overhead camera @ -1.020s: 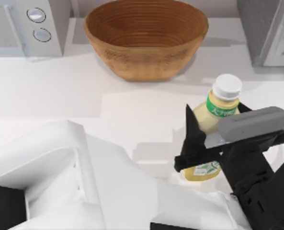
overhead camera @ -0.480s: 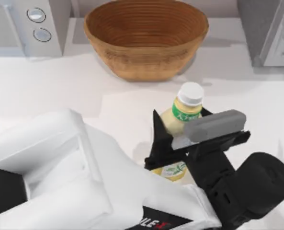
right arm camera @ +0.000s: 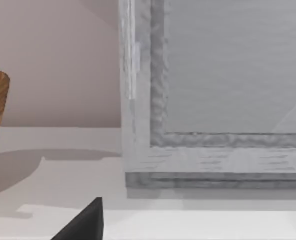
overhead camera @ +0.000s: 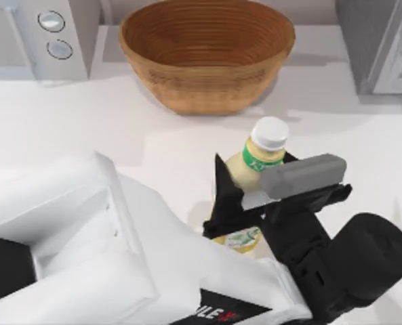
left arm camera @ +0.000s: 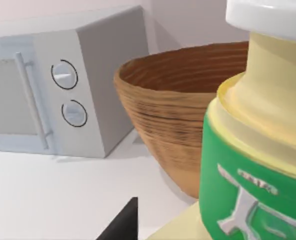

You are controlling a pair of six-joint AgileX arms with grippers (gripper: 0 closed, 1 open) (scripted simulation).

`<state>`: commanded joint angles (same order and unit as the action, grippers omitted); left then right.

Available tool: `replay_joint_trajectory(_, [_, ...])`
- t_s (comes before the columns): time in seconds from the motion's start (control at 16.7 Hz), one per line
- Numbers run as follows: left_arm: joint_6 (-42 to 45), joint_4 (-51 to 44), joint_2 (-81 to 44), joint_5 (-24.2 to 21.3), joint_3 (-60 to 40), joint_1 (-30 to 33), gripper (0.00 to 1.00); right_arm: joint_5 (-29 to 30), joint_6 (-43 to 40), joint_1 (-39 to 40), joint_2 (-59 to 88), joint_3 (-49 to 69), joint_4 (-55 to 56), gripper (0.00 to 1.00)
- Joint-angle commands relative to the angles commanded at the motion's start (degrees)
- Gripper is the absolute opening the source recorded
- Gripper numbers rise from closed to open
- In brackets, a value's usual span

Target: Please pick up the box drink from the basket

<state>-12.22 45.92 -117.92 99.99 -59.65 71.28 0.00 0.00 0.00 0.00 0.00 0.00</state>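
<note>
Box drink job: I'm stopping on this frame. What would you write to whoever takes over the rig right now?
Left hand: shut on the box drink, gripping its body below the green band.
Right hand: idle, near the grey cabinet at the table's right.
Things: the drink stands roughly upright in the grip, outside and in front of the basket.
Done: drink grasped and out of the basket.
Left: I cannot tell whether it is clear of the table; probably just hold it and raise it.
</note>
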Motion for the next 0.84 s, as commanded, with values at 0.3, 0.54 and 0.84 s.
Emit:
replay_joint_trajectory(0.3, [0.00,0.00,0.00,0.00,0.00,0.00,0.75,0.00,0.00,0.00,0.00,0.00,0.00,1.00])
replay_joint_trajectory(0.54, [0.00,0.00,0.00,0.00,0.00,0.00,1.00,0.00,0.00,0.00,0.00,0.00,0.00,1.00])
replay_joint_trajectory(0.84, [0.00,0.00,0.00,0.00,0.00,0.00,1.00,0.00,0.00,0.00,0.00,0.00,0.00,1.00])
